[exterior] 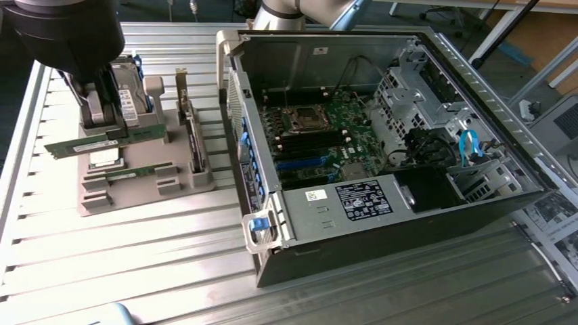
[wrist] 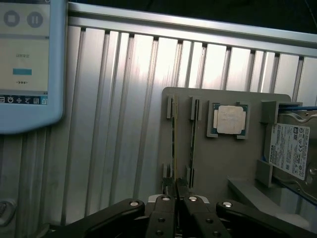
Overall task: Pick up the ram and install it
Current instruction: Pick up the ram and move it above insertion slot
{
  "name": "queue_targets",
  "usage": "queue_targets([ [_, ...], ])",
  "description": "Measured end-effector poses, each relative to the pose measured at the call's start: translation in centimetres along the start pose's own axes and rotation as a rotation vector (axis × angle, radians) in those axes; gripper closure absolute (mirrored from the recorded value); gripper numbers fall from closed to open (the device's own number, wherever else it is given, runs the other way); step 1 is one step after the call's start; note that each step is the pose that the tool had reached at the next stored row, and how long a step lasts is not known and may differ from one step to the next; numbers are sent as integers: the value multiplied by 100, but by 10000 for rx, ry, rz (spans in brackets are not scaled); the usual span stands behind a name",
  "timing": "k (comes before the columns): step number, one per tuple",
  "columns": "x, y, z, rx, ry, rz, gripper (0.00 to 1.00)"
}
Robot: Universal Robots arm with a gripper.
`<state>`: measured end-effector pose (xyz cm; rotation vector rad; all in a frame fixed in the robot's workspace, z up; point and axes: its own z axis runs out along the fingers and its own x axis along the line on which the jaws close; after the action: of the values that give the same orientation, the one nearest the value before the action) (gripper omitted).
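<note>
My gripper is pinching the ram, holding it level above the grey tray, in line with the slot nearest the tray's edge. Its twin sits in the next slot, with the processor beyond. The open computer case stands farther along the table.

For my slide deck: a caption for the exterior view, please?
Gripper clamped on the ram at the grey parts tray, beside the open computer case.
</note>
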<state>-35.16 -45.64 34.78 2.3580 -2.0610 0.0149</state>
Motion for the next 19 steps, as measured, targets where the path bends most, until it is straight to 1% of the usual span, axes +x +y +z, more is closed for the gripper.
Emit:
queue_targets([
  [19,4,-16,-128,1,0,0,87],
])
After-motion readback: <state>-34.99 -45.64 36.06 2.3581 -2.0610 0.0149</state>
